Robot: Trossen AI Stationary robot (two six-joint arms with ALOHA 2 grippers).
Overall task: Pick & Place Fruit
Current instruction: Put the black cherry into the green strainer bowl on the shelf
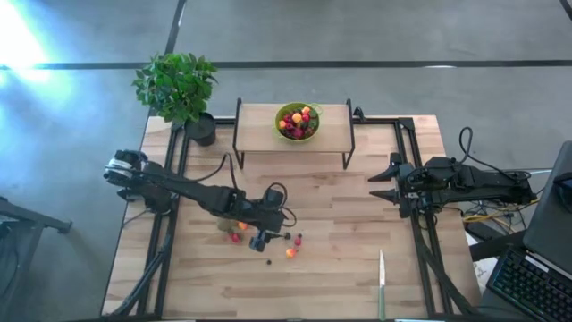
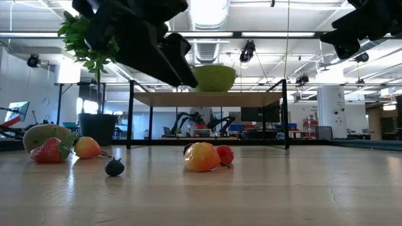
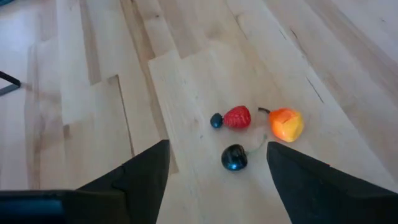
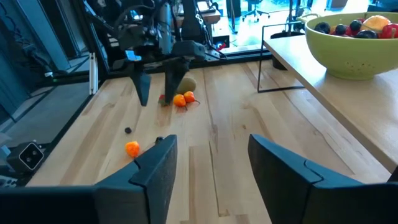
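Jaws spread wide and empty, the left gripper (image 3: 217, 180) hangs well above the dark cherry (image 3: 234, 157), nearer than the right gripper (image 1: 386, 182).

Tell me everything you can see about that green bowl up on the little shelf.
The green bowl is round, lime-coloured and looks like smooth plastic. A patch of small holes in its side suggests a strainer. It stands upright in the middle of a small wooden shelf with thin black metal legs, at the far edge of the table. It is heaped with little toy fruits in red, yellow, orange and dark purple. Only the shelf and those fruits touch it; neither robot arm is near it.
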